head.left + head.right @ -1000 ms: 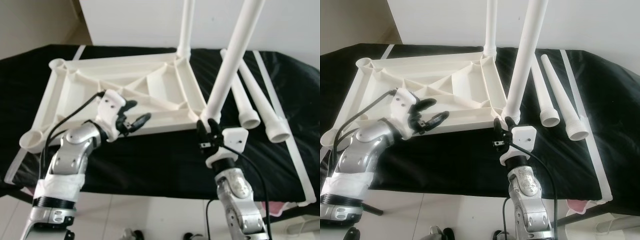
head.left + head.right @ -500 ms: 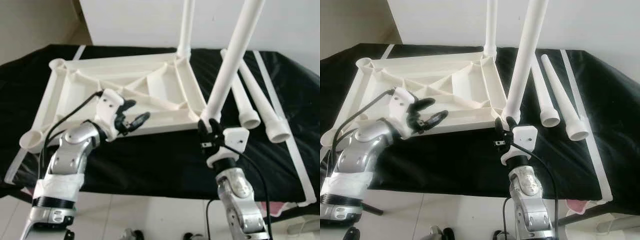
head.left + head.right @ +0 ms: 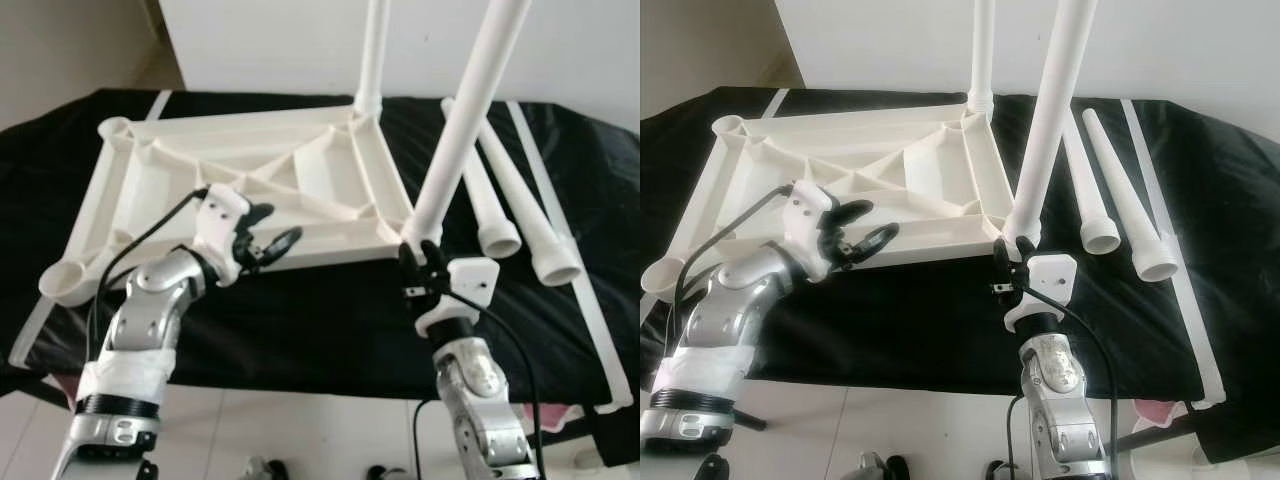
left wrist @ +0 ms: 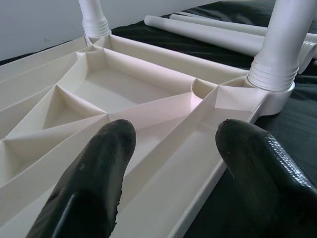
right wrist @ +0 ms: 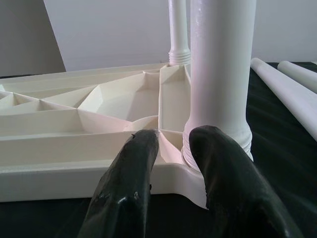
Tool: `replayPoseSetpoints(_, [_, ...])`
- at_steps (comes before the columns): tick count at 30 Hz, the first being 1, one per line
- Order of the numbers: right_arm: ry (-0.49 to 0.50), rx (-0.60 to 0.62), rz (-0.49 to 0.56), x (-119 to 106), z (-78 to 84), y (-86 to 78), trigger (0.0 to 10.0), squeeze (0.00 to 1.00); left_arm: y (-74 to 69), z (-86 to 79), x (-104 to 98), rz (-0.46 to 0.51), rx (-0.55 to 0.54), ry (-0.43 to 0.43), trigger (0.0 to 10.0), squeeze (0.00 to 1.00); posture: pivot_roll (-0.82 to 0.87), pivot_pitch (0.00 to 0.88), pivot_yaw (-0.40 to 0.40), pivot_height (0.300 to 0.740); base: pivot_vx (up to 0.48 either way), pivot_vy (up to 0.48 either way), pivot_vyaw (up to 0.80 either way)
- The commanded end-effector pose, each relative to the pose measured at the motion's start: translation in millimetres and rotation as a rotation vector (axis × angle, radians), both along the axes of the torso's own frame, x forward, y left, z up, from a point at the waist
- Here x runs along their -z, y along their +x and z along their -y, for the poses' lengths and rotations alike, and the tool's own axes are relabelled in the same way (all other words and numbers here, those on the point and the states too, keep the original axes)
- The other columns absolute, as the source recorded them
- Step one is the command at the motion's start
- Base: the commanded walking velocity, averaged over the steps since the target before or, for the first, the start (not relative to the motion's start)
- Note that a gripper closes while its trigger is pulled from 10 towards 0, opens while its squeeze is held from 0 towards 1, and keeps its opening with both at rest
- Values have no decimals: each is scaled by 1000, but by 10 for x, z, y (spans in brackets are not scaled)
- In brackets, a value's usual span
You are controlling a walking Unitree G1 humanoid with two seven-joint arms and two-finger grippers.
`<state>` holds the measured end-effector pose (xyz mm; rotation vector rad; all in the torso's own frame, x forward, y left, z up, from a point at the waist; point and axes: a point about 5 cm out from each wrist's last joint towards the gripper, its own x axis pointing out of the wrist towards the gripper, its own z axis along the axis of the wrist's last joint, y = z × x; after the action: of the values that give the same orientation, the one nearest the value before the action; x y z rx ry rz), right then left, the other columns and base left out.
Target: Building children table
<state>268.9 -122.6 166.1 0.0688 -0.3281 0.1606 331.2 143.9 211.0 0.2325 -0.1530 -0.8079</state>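
The white plastic tabletop [image 3: 160, 190] lies upside down on a black cloth. One leg [image 3: 372, 50] stands in its far right corner socket and another leg [image 3: 462, 130] in the near right one. Two loose legs [image 3: 490, 195] lie side by side to the right. My left gripper [image 3: 276, 226] hovers open over the tabletop's near rim, also seen at the left gripper [image 4: 173, 144]. My right gripper [image 3: 412, 258] sits at the base of the near leg, its fingers [image 5: 133, 163] almost together with nothing between them, just short of the corner socket.
The black cloth [image 3: 330, 320] covers the whole work surface and drops off at the near edge in front of me. A long white strip [image 3: 575, 280] runs along its right side. A white wall [image 3: 270, 40] stands close behind the tabletop.
My right gripper has barely moved at the base of the near leg. The left forearm has shifted a little; its gripper stays open over the rim.
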Motion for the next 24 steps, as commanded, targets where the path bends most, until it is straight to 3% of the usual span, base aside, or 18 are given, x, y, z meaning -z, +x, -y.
replayPoseSetpoints(1, [0,10,-4,21,7,5,10000,0,35,-76,21,17,-134,-38,0,0,-76,154,33,740,0,0,0])
replayPoseSetpoints(4, [2,12,-4,26,7,4,10000,0,59,-90,47,15,-170,-49,0,0,-77,154,34,740,0,0,0])
replayPoseSetpoints(5, [3,14,-5,29,7,3,10000,0,63,-85,55,19,-183,-46,10000,0,-77,154,34,740,0,0,0])
replayPoseSetpoints(7, [7,17,-7,34,4,2,10000,0,88,-72,70,31,-245,-50,10000,0,-78,152,33,740,0,0,0])
replayPoseSetpoints(12, [9,18,-7,36,-4,2,10000,0,97,-45,68,43,-282,-66,10000,0,-79,151,33,740,0,0,0])
replayPoseSetpoints(15, [13,19,-8,35,-14,18,10000,0,169,-83,63,38,-423,-142,10000,0,-80,148,30,740,0,0,0])
replayPoseSetpoints(21, [16,22,-5,28,-24,40,10000,0,219,-148,77,36,-532,-179,10000,0,-79,144,28,740,0,0,0])
replayPoseSetpoints(22, [15,22,-5,28,-26,43,10000,0,227,-158,81,30,-544,-192,10000,996,-79,144,28,740,0,0,0])
replayPoseSetpoints(24, [14,24,-4,25,-27,53,10000,0,220,-132,94,23,-530,-208,10000,1000,-80,145,28,740,0,0,0])
